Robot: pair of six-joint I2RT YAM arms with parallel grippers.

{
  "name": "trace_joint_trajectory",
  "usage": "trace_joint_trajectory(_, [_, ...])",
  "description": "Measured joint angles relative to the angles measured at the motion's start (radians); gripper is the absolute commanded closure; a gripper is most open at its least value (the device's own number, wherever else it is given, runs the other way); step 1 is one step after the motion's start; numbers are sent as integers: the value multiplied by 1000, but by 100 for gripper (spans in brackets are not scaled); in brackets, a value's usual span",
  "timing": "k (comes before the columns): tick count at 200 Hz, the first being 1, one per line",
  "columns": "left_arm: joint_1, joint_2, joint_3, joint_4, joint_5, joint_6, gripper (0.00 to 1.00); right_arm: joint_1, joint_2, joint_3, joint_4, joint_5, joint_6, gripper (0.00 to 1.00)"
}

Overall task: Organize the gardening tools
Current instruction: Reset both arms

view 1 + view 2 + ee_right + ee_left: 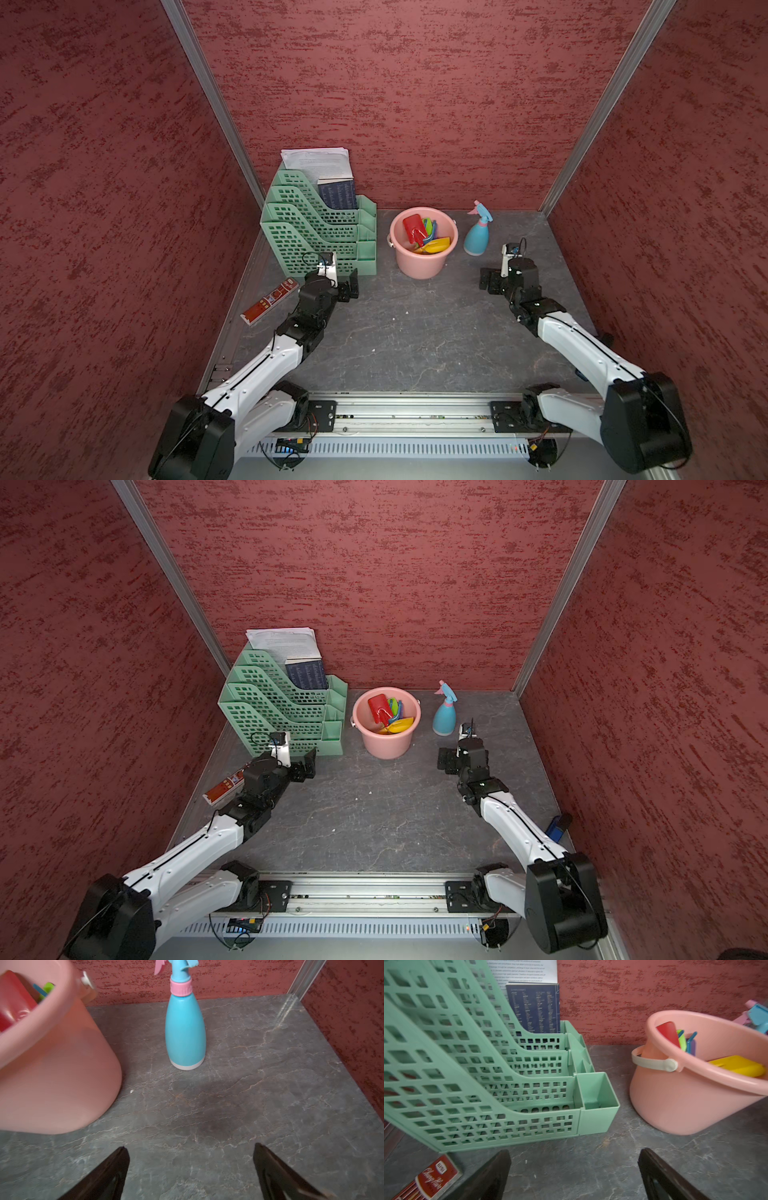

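In both top views a pink bucket (419,266) (386,746) stands at the back middle of the table. It holds the red spade (412,227), yellow scoop (438,246), green leaf trowel (427,226) and blue fork (434,229). A sliver of the purple scoop (693,1047) shows in the left wrist view. The light-blue spray bottle (478,235) (185,1028) stands upright to the bucket's right. My left gripper (348,286) (575,1152) is open and empty, raised in front of the rack. My right gripper (490,282) (191,1147) is open and empty, just short of the bottle.
A green slotted file rack (320,232) with papers and a dark blue book stands at the back left. A red box (270,301) lies by the left wall, beside my left arm. A small blue object (557,825) sits by the right wall. Red walls close three sides.
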Motion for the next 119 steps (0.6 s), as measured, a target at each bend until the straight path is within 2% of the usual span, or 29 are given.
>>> trace_joint_trajectory(58, [157, 98, -23, 141, 10, 69, 0, -7, 123, -207, 480, 68, -105, 2])
trace_joint_trajectory(119, [292, 254, -38, 328, 77, 77, 0, -23, 190, -301, 830, 84, -165, 2])
